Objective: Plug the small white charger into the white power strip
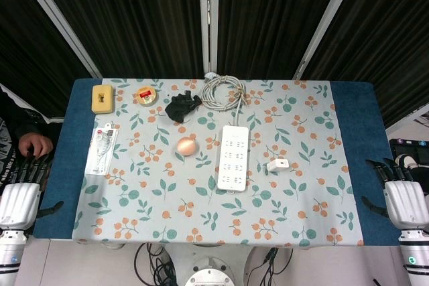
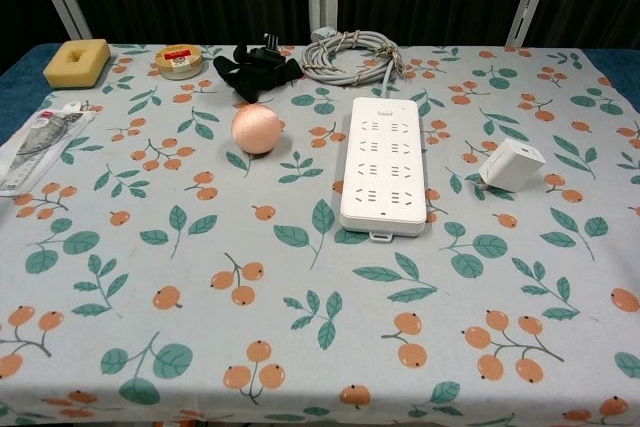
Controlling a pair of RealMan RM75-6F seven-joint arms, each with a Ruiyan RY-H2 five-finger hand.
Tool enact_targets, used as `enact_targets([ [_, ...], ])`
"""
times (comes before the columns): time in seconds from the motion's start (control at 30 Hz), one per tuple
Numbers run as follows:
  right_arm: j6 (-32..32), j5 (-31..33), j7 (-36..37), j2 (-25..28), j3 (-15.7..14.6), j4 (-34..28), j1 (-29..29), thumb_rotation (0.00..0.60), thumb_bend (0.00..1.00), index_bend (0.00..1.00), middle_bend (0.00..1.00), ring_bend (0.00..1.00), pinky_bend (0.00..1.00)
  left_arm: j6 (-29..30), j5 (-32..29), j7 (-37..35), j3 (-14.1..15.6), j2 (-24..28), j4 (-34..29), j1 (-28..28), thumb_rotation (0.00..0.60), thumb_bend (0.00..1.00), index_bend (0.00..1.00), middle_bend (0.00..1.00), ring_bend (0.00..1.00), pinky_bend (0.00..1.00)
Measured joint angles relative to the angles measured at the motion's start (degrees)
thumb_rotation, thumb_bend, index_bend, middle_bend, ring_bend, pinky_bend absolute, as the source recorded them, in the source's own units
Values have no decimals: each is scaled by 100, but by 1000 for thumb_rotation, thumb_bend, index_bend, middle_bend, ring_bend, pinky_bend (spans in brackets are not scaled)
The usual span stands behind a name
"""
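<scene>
The white power strip [image 1: 232,157] [image 2: 383,163] lies lengthwise at the middle of the floral tablecloth, sockets facing up, its grey cable [image 1: 223,91] [image 2: 350,54] coiled behind it. The small white charger [image 1: 277,164] [image 2: 512,165] lies on the cloth just right of the strip, apart from it. My left hand [image 1: 21,192] hangs off the table's left edge with fingers spread, holding nothing. My right hand [image 1: 401,192] is off the right edge, also spread and empty. Neither hand shows in the chest view.
A peach ball [image 1: 187,145] [image 2: 256,128] sits left of the strip. Behind it lie a black clip-like object [image 1: 182,106] [image 2: 256,70], a tape roll [image 1: 145,96] [image 2: 179,60] and a yellow sponge [image 1: 102,98] [image 2: 77,61]. A clear packet [image 1: 101,150] [image 2: 40,145] lies at the left. A person's hand [image 1: 35,143] rests by the left edge.
</scene>
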Motion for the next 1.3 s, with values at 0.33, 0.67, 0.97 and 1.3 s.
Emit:
enact_targets([
  [0.33,-210,-108,10,-24,-40,-24,134,600,83,205,259,139,252,106,77,-48,26,-14,31,48,600,0,77,42,0,0],
  [0.67,-1313,-31,151,-189,138,-14,905,600,82,205,255,139,258,110,137,-68,9,-28,37,15,600,0,77,42,0,0],
  [0.97,-2718,169,621,-977,383,769,2081,600,97,258,302,139,258,32,70,5,-20,7,-34,-24,600,0,77,42,0,0],
  [1.3,-3311,270,1035,-1738,391,1739,2669,600,154,358,359,151,270,-21,-40,60,-32,34,-87,-18,600,0,77,42,0,0],
])
